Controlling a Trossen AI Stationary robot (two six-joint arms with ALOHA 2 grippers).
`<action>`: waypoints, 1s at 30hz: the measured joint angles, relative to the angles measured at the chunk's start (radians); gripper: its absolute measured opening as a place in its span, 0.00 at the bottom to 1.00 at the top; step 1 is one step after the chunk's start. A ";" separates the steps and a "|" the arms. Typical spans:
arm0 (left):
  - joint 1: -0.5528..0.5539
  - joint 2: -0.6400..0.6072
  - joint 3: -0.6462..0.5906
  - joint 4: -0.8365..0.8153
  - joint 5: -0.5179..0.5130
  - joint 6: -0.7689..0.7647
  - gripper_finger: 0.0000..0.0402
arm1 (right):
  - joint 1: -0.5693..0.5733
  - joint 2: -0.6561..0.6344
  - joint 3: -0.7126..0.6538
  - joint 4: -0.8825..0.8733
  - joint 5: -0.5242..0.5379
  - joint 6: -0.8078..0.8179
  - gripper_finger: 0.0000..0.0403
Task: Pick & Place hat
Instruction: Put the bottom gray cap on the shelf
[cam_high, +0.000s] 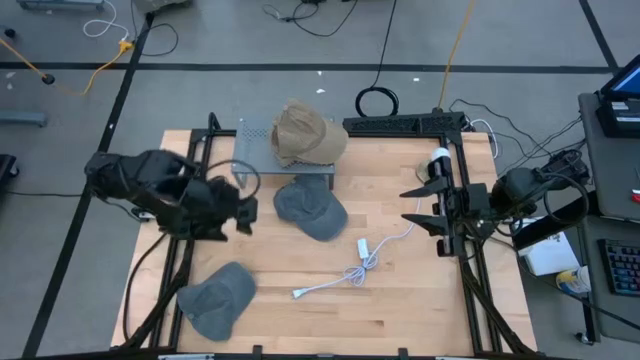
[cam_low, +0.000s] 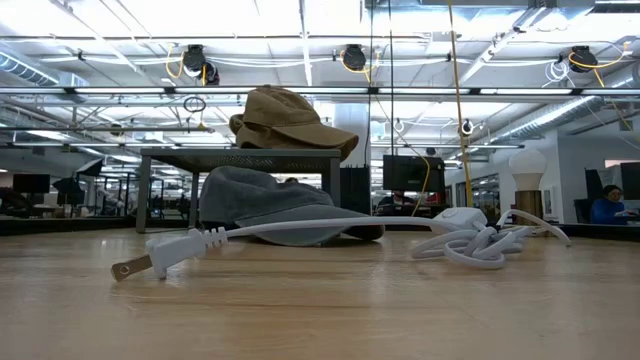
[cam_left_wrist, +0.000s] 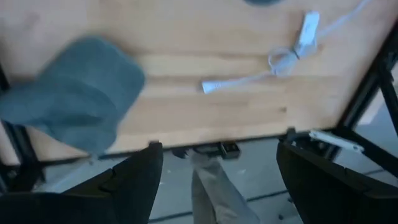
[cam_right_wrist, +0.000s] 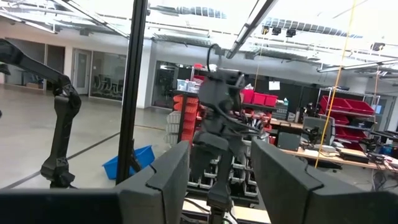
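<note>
Left gripper (cam_high: 243, 208) is hovering over the left half of the table (cam_high: 400, 290), fingers (cam_left_wrist: 134, 183) spread wide and carrying nothing. The right gripper (cam_high: 412, 205) is waiting at the right edge, fingers partly apart, also empty.

Hats: a tan hat (cam_high: 305, 133) is sitting on the grey metal stand (cam_high: 252, 140) at the back; a grey hat (cam_high: 310, 210) is lying on the table just in front of that stand; a second grey hat (cam_high: 215, 298) is lying near the front-left corner. A white cable (cam_high: 350, 270) is trailing across the middle, near the centre grey hat.

Risks, as I judge them:
- Soft cloth could be folding under the fingers, so only a pinch of fabric gets caught and slips.
- Going for the centre hat, the fingers may be snagging the cable beside it.
- The stand already has a hat on it; stacking another could be knocking the tan one off.
</note>
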 joint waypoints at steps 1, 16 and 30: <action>-0.028 0.001 0.000 0.000 -0.010 -0.033 0.78 | 0.000 0.000 0.000 -0.003 0.000 0.000 0.41; -0.334 0.086 -0.079 -0.005 -0.062 -0.344 0.63 | 0.003 0.038 0.000 -0.064 -0.004 0.127 0.41; -0.450 0.173 -0.324 0.212 -0.032 -0.429 0.65 | 0.025 0.062 0.000 -0.123 -0.167 0.087 0.41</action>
